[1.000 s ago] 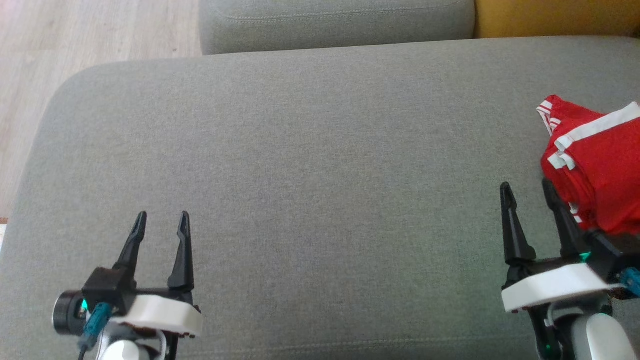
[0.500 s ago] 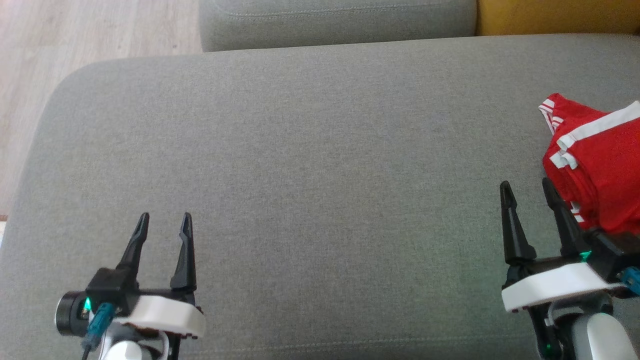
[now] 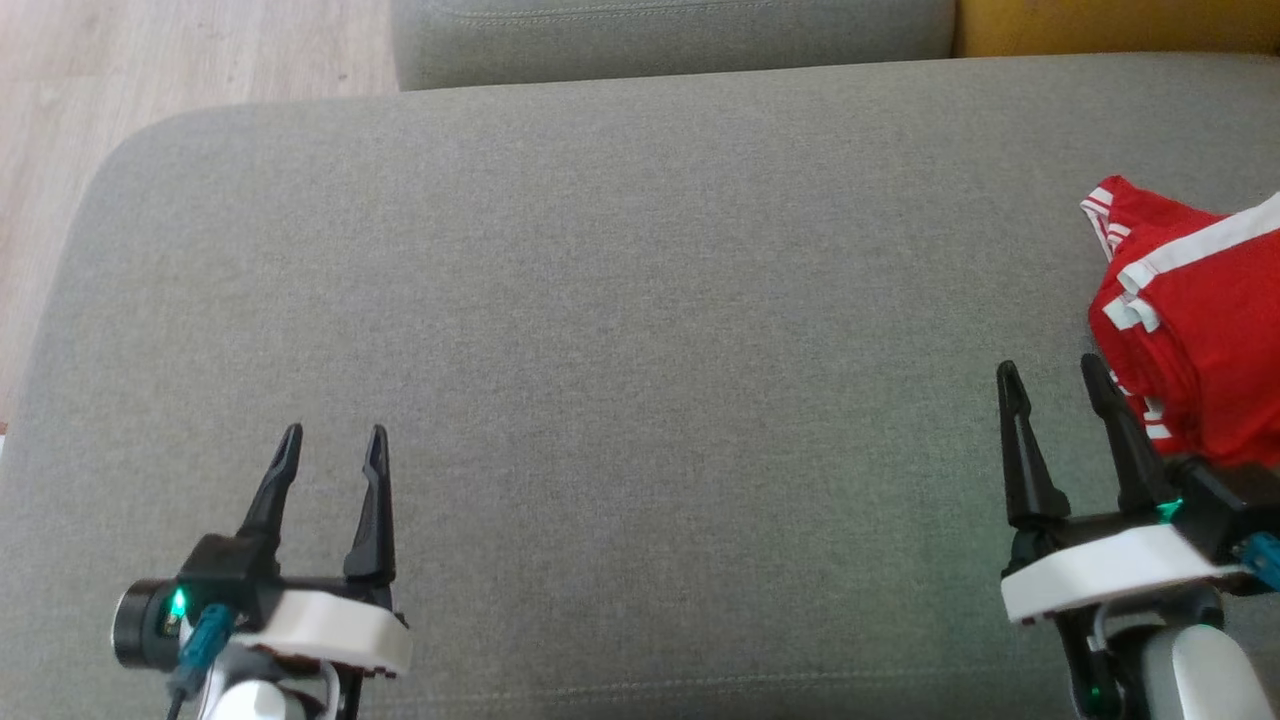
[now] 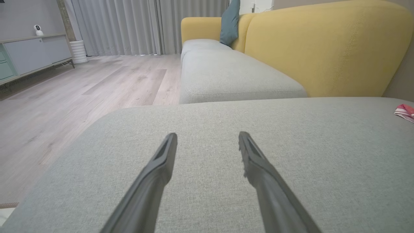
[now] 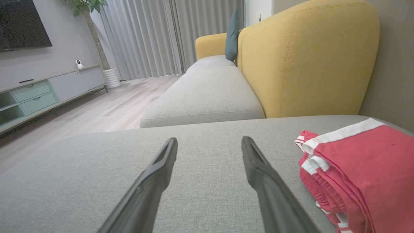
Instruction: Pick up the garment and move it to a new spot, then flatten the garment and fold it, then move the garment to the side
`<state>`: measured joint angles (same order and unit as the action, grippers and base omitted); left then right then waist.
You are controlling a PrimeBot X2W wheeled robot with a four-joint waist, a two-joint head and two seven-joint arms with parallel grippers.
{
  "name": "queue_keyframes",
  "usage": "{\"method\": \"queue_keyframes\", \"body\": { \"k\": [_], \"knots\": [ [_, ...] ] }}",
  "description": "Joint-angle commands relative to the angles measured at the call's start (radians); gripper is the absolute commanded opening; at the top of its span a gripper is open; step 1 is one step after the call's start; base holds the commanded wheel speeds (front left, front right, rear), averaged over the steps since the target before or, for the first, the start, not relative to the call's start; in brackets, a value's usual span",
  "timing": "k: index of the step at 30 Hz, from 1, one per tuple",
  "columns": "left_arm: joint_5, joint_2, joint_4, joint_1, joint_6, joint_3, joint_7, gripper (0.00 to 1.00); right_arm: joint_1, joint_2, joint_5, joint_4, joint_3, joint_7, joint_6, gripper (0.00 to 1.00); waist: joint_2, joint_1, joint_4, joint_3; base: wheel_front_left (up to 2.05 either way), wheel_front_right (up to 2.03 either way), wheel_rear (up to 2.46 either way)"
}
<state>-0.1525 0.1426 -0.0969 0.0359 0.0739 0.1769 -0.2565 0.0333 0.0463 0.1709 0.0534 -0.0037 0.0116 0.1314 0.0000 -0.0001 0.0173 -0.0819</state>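
Left gripper (image 3: 333, 432): fingers spread, pointing far, with bare cushion (image 3: 640, 300) showing between them. It sits over the near left part of the cushion. Whether the tips touch the fabric cannot be told.

Right gripper (image 3: 1048, 365): fingers spread to about the same width, also pointing far, with bare cushion between them. It sits over the near right part of the cushion. A green light shows on each gripper body.

Garment (image 3: 1200, 330): red with white bands, lying in stacked layers on the right end of the cushion, and cut off by the right edge of the head view. Its layered edges face left. The right gripper's right finger is just beside the garment's near left edge; in the right wrist view a narrow strip of cushion separates them. The garment is well apart from the left gripper.

Surroundings: the grey cushion is broad, with a rounded far left corner. A second cushion (image 3: 670, 40) of the same grey adjoins its far side. A yellow backrest (image 5: 307, 58) stands to the far right, with a teal pillow (image 5: 231, 35) leaning at its far end. Pale wood floor (image 3: 150, 70) lies to the left. Grey curtains (image 4: 145, 26) hang at the far wall, and a low cabinet (image 5: 48, 90) stands to the far left.
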Motion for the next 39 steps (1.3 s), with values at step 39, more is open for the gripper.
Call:
{"method": "queue_keyframes", "body": {
  "k": [39],
  "knots": [
    [-0.410, -0.018, -0.076, -0.029, -0.055, -0.055, 0.086, 0.00, -0.031, 0.021, 0.418, -0.116, 0.000, -0.011, 0.000, 0.00, 0.0000, 0.0001, -0.005, 0.020, 0.00, 0.00, 0.00]
  ]
}}
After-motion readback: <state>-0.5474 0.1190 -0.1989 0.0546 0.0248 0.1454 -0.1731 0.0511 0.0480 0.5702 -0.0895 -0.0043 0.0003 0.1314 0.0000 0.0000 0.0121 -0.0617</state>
